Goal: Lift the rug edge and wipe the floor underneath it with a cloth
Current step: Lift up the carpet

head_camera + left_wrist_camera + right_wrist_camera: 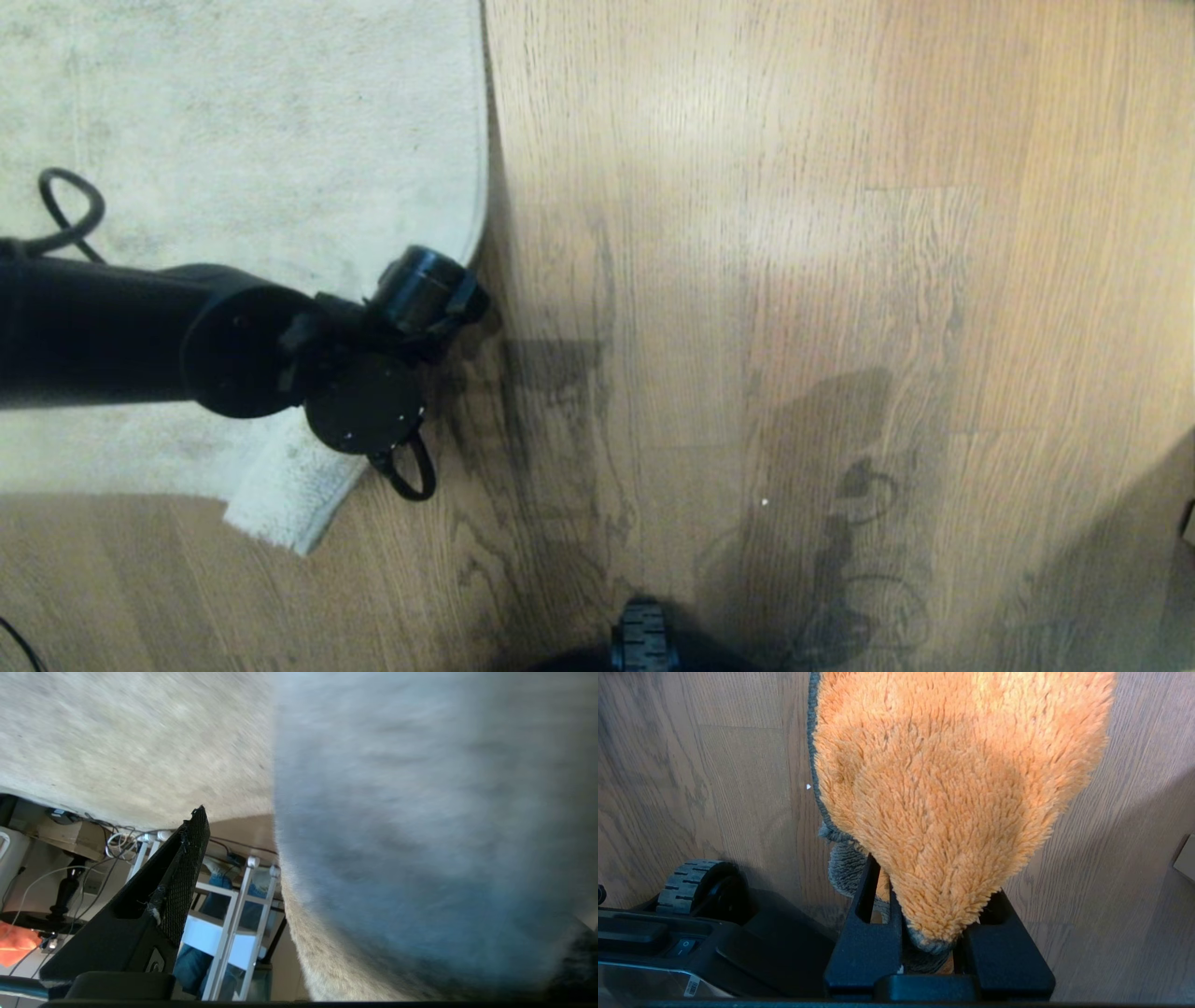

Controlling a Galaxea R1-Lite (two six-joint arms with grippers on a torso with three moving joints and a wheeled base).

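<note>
Orange cloth (943, 807) pinched in right gripper (924, 947), dangling over floor (794, 233) clear of rug edge (471, 224), ready for wiping; left gripper (289, 858), jaws spread, straddling that edge for lifting.

Soft daylight leaves a pale glare patch on the floor (747, 233) toward the far side, while dark arm shadows fall near the robot's base; the left wrist view is blurred, its close rug edge (420, 835) out of focus and bluish
</note>
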